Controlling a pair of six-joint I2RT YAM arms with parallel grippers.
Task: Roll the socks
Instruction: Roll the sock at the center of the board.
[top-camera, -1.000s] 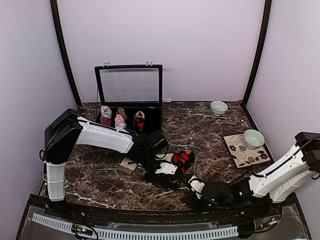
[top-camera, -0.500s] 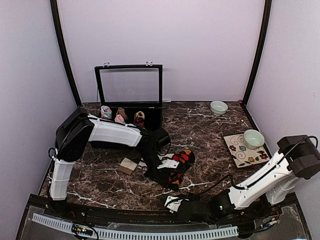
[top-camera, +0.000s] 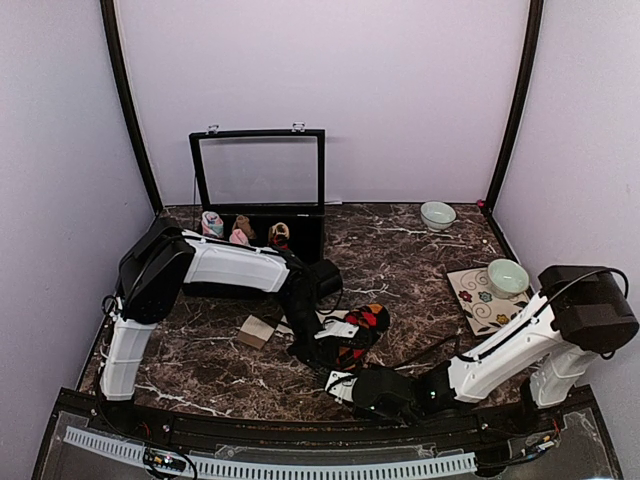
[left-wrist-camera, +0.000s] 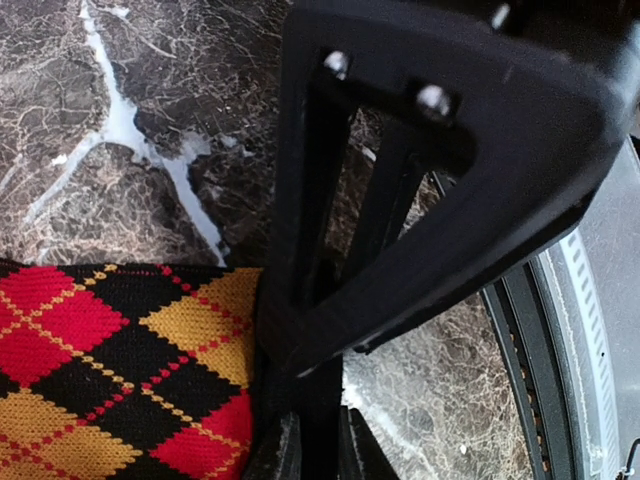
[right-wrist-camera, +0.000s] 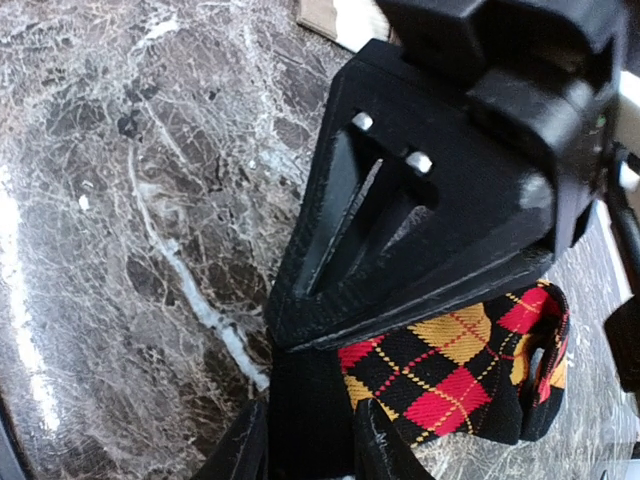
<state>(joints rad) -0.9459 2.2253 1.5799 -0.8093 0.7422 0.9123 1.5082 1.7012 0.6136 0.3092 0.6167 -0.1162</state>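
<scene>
Both arms are in on the argyle socks (left-wrist-camera: 95, 385) here, which lie on the marble desk (top-camera: 420, 250) around the middle, a little toward the near edge. The left gripper (left-wrist-camera: 315, 455) is pressed nearly together with a black edge of the fabric pinched between its fingers, the red and gold diamonds spreading out flat to one side of it. The right gripper (right-wrist-camera: 310, 450), reaching in low from the right, has its jaws still part open around a fold of the same black fabric, and its wrist view shows the patterned part curling over just beyond. From overhead the pair looks bunched and partly doubled over, not a tight bundle, so I'd call the rolling of this pair under way rather than finished. At the back, left of centre, the open case (top-camera: 258, 170) holds three rolled bundles (top-camera: 240, 232). I can't pick out a cream pair with any confidence; a small tan piece (top-camera: 257, 331) sits on the desk to the left of the grippers, and what it is I can't tell. By my read, most of the work is done: what's left is to tighten this roll, then deal with any other pair.
</scene>
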